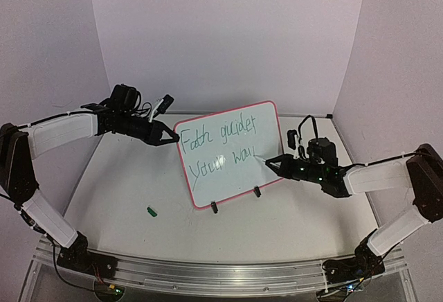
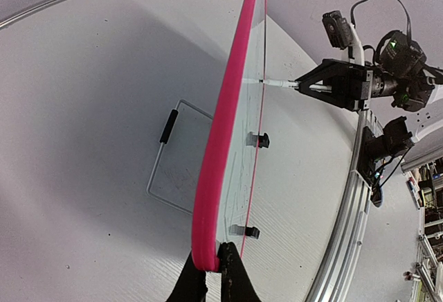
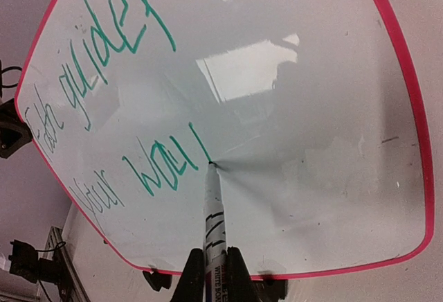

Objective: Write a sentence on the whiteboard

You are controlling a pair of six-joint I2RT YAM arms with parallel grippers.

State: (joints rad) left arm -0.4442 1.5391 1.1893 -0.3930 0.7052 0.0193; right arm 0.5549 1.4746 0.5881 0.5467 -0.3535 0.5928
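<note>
The whiteboard (image 1: 232,151) stands upright on two black clip feet in the middle of the table, pink rim all round. My left gripper (image 2: 213,269) is shut on its rim (image 2: 216,177) at the upper left corner. My right gripper (image 3: 214,274) is shut on a white marker (image 3: 213,212), whose tip touches the whiteboard (image 3: 291,94) at the end of the second line. The sentence (image 1: 221,144) is in green cursive over two lines; the last stroke after "wa" ends at the marker tip. In the top view the right gripper (image 1: 275,164) sits at the board's right side.
A small green marker cap (image 1: 152,211) lies on the table left of the board's foot. A wire stand with a black grip (image 2: 168,126) lies flat behind the board. The metal rail (image 1: 208,274) runs along the near edge; purple walls close in on three sides.
</note>
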